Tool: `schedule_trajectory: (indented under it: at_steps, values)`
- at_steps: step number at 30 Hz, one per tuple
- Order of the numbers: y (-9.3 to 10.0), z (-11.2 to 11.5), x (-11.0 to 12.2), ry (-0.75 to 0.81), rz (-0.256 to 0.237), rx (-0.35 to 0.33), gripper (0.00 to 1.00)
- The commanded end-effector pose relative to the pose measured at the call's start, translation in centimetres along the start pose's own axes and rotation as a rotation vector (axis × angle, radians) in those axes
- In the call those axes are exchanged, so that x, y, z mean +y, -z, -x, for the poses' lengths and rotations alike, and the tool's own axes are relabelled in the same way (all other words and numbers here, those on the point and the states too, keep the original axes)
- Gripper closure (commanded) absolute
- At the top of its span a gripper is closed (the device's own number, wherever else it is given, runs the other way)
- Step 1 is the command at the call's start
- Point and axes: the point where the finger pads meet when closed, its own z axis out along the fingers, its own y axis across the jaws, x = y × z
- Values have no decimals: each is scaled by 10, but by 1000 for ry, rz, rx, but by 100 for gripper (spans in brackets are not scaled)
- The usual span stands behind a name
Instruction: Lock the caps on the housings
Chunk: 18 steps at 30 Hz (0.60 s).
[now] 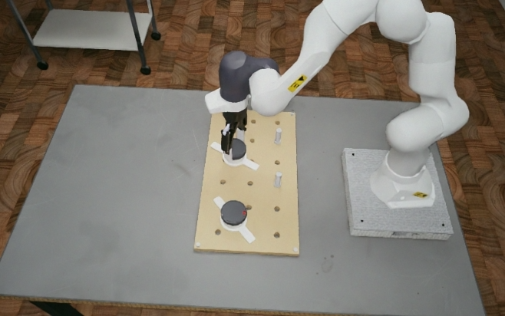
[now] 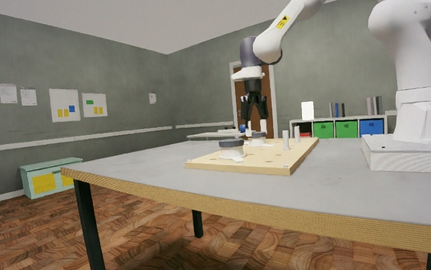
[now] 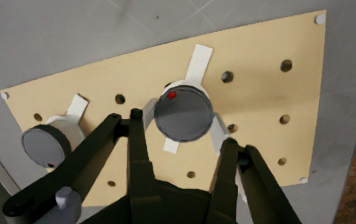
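Two white housings with dark grey caps stand upright on a tan pegboard (image 1: pixel 265 192) (image 2: pixel 262 160) (image 3: pixel 260 100). My gripper (image 1: pixel 232 143) (image 2: pixel 255 128) (image 3: pixel 183 114) points straight down over the far housing (image 1: pixel 235 162) and is shut on its cap (image 1: pixel 239 149) (image 2: pixel 259 134) (image 3: pixel 183 113), one white pad on each side. A red mark shows at the cap's rim in the wrist view. The near housing (image 1: pixel 230 226) carries its own cap (image 1: pixel 233 212) (image 2: pixel 231 143) (image 3: pixel 46 145), also with a red mark, and stands free of the gripper.
Two short white pegs (image 1: pixel 278 135) (image 1: pixel 278 179) stand on the board's right side. The arm's base sits on a white block (image 1: pixel 361 215) at the table's right. A wheeled cart (image 1: pixel 92 28) stands on the floor behind the table.
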Motion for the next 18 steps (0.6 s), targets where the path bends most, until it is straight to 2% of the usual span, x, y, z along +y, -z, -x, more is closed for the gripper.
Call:
schedule_trajectory:
  at_steps: [1,18]
  values:
    - [-1,4,-8,-17,-4,-2,90]
    - [-1,7,-14,-17,-4,-2,90]
